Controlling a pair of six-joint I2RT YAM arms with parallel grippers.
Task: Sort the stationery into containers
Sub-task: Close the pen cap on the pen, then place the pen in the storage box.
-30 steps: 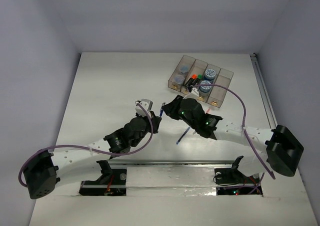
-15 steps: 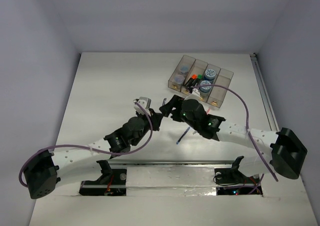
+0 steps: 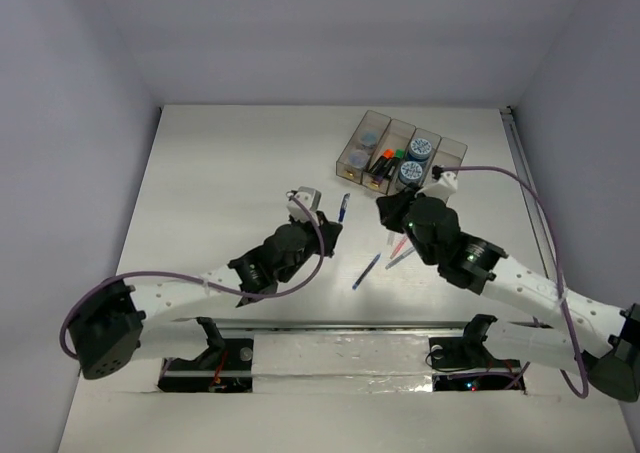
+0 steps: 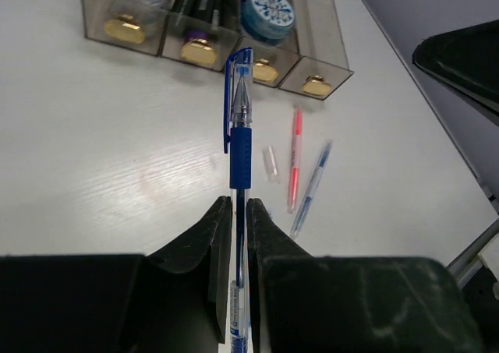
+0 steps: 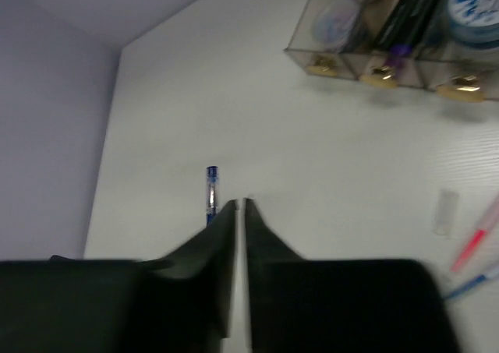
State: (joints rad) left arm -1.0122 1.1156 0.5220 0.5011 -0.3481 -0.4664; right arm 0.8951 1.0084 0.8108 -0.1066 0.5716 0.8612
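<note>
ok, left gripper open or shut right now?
Shut. In the wrist view the left gripper clamps the blue pen, both fingers against its barrel.

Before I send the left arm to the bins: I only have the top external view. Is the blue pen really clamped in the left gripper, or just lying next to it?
Observer: It is clamped. The left wrist view shows the left gripper shut on the blue pen, gripping the clear barrel behind the dark grip. The capped end points toward the containers.
Operator: Is there anything small on the table that I can't make out from above?
Observer: Yes, a small clear piece lies beside the red pen without touching it.
Operator: And is the right gripper carrying anything?
Observer: No. The right wrist view shows the right gripper shut and holding nothing.
</note>
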